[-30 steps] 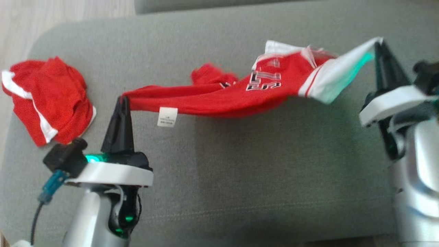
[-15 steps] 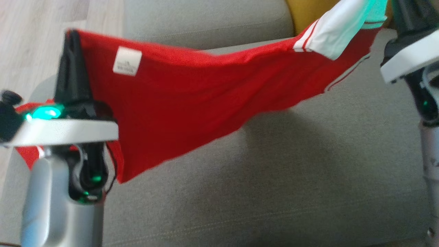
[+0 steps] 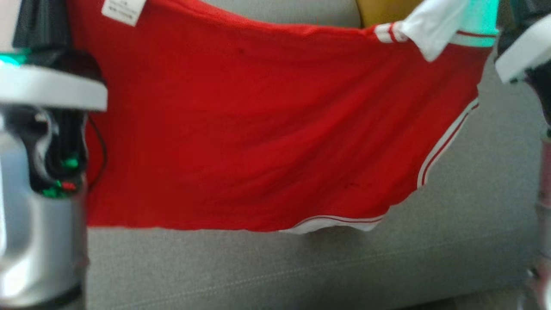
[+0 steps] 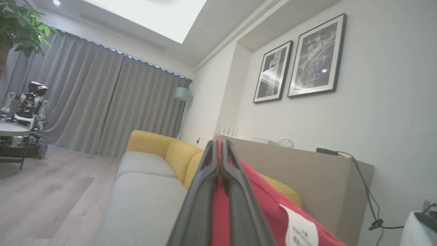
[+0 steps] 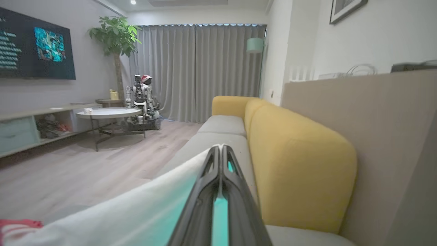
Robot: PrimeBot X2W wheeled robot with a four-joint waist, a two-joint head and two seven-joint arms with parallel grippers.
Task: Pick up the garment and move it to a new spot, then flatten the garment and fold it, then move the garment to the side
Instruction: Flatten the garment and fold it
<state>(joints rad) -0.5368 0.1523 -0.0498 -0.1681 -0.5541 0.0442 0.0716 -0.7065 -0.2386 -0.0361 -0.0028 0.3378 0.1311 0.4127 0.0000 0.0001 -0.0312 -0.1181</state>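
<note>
Grey sofa seat (image 3: 301, 267) lies below in head view, with yellow back cushions (image 5: 297, 164) behind it and a beige ledge (image 4: 300, 171) behind those, a cable (image 4: 366, 184) trailing down the ledge's end. Red garment (image 3: 258, 129) is up in the air, stretched wide between both arms. It hangs like a curtain in front of the seat and hides most of it. Can't tell if the lower hem with white-red trim touches the seat. White label (image 3: 122, 7) at top left edge of the cloth, white sleeve (image 3: 434, 26) flopped over at top right. Left gripper (image 4: 221, 143): fingers pinched together on the red edge, fabric squeezed between them, label just beside. Right gripper (image 5: 221, 147): fingers pressed tight on the white sleeve, thin teal-lit strip of cloth between them. Left forearm (image 3: 38, 224) blocks the left side of head view, blurred; right arm (image 3: 521, 51) at the right edge, also blurred. Room around: grey curtains (image 5: 205, 68), potted plant (image 5: 114, 37), round table (image 5: 108, 112) with another robot (image 5: 141, 92) behind it, wall screen (image 5: 34, 48), teal lamp (image 5: 255, 45), framed pictures (image 4: 315, 56) above the ledge, wood floor (image 5: 85, 171). All of these well apart from the garment
</note>
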